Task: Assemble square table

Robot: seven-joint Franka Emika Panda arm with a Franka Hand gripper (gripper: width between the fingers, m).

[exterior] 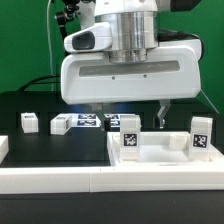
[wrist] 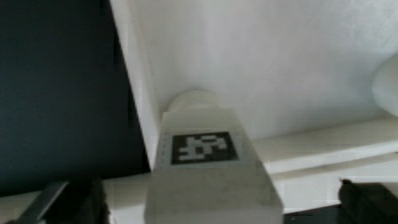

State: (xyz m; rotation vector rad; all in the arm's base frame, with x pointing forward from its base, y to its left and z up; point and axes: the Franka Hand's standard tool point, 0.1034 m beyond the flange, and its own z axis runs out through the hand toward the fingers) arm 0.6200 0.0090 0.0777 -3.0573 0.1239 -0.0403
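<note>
The square table top (exterior: 160, 152), a white slab with a raised rim, lies at the exterior view's right. Two white legs stand upright on it: one (exterior: 130, 137) near its left corner, another (exterior: 200, 135) at the right. My gripper (exterior: 128, 111) hangs open just above the left one. In the wrist view that tagged leg (wrist: 203, 150) rises between the two dark fingertips (wrist: 43, 202), with a gap on each side. The slab (wrist: 267, 60) fills the view beyond it. Nothing is gripped.
Two loose tagged legs (exterior: 28, 122) (exterior: 60, 124) lie on the black table at the exterior view's left. The marker board (exterior: 90, 121) lies behind them. A long white border bar (exterior: 90, 182) runs along the front. The arm's bulky white body hides the middle.
</note>
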